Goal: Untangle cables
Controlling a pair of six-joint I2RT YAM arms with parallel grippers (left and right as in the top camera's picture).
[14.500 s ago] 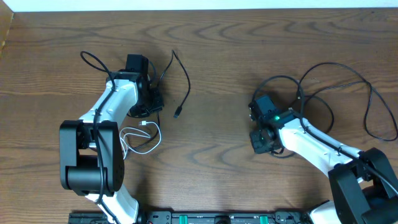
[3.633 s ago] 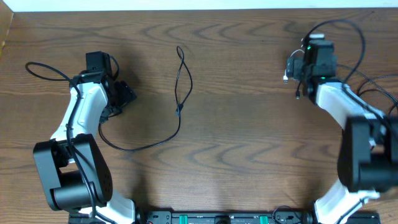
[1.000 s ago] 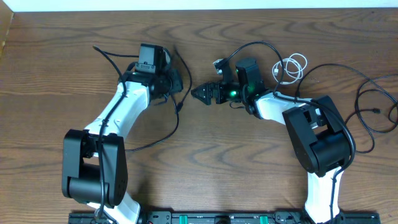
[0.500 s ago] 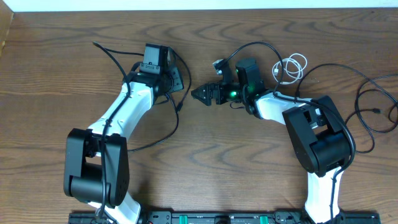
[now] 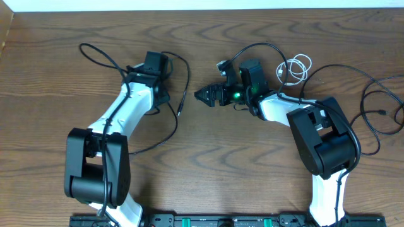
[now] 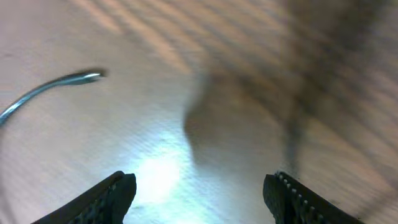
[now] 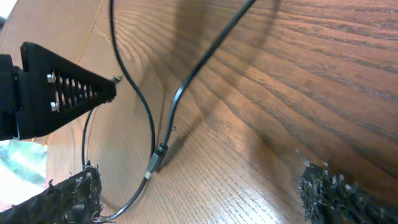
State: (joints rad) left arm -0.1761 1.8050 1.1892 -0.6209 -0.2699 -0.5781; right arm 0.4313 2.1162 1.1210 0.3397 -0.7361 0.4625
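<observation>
A thin black cable [image 5: 187, 75] arches past my left gripper [image 5: 163, 88] and ends in a small plug [image 5: 178, 113] on the wood; its other part runs down under the left arm. In the blurred left wrist view my left gripper [image 6: 202, 199] stands open over bare table, with a cable end [image 6: 59, 82] lying apart at the upper left. My right gripper [image 5: 205, 96] points left, open. The right wrist view shows the right gripper [image 7: 205, 199] with the black cable's plug [image 7: 155, 163] just ahead of its left finger [image 7: 68, 196]. A white cable [image 5: 294, 68] lies coiled behind the right arm.
More black cables [image 5: 379, 116] sprawl at the far right of the table. A thick black arm cable [image 5: 259, 47] arcs over the right wrist. A toothed black finger [image 7: 62, 92] of the left gripper shows at the left of the right wrist view.
My left gripper has opened, let go of the black cable and moved a little to the left. The left arm's own cable loop shifted farther left. The right arm has moved toward the middle.
</observation>
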